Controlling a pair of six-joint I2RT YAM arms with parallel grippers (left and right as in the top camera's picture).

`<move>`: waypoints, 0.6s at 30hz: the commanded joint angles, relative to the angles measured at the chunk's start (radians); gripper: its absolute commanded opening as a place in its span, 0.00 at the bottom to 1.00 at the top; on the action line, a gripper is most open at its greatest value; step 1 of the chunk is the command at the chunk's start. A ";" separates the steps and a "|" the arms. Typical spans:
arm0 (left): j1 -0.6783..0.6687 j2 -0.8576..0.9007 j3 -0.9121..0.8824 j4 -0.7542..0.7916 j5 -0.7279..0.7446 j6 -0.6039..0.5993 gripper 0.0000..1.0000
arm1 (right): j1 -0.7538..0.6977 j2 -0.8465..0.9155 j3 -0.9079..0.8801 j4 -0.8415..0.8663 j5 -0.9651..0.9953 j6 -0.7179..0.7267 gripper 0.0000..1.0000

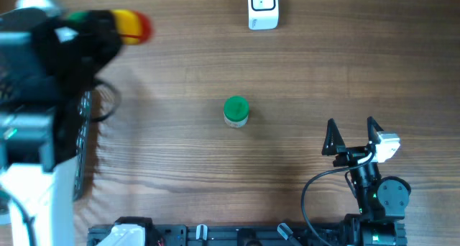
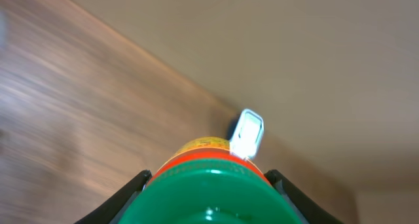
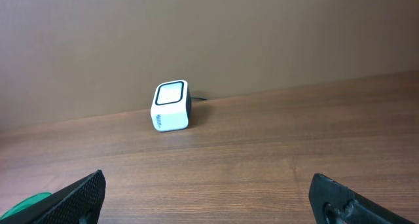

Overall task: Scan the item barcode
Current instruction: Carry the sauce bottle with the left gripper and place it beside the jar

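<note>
Looking down on a wood-grain desk (image 1: 180, 174) backed by a plain beige wall (image 3: 262, 27), we see the left gripper (image 2: 208, 179) at far left, pinching a yellow bottle (image 1: 133, 24) with a red band and green cap, up off the desk. A green-lidded jar (image 1: 236, 111) stands mid-desk, and the white barcode scanner (image 1: 262, 8) sits at the far edge. The right gripper (image 1: 352, 134) is spread wide, holding nothing.

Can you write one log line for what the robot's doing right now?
left gripper: holds green-capped yellow bottle | right gripper: open, empty | barcode scanner: ahead of bottle, apart | green-lidded jar: upright, untouched
</note>
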 commanded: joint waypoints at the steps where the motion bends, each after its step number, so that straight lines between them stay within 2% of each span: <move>1: -0.171 0.103 0.008 0.024 -0.069 0.015 0.49 | -0.007 0.001 -0.001 0.003 0.018 0.012 1.00; 4: -0.300 0.214 0.008 0.069 -0.069 0.015 0.49 | -0.007 0.001 -0.001 0.003 0.018 0.012 1.00; 6: -0.459 0.384 0.008 0.126 -0.069 0.016 0.50 | -0.007 0.001 -0.001 0.003 0.018 0.012 1.00; 12: -0.632 0.623 0.008 0.232 -0.085 0.054 0.51 | -0.007 0.001 -0.001 0.003 0.018 0.012 1.00; 18: -0.738 0.787 0.008 0.241 -0.272 0.057 0.52 | -0.007 0.001 -0.001 0.003 0.018 0.012 1.00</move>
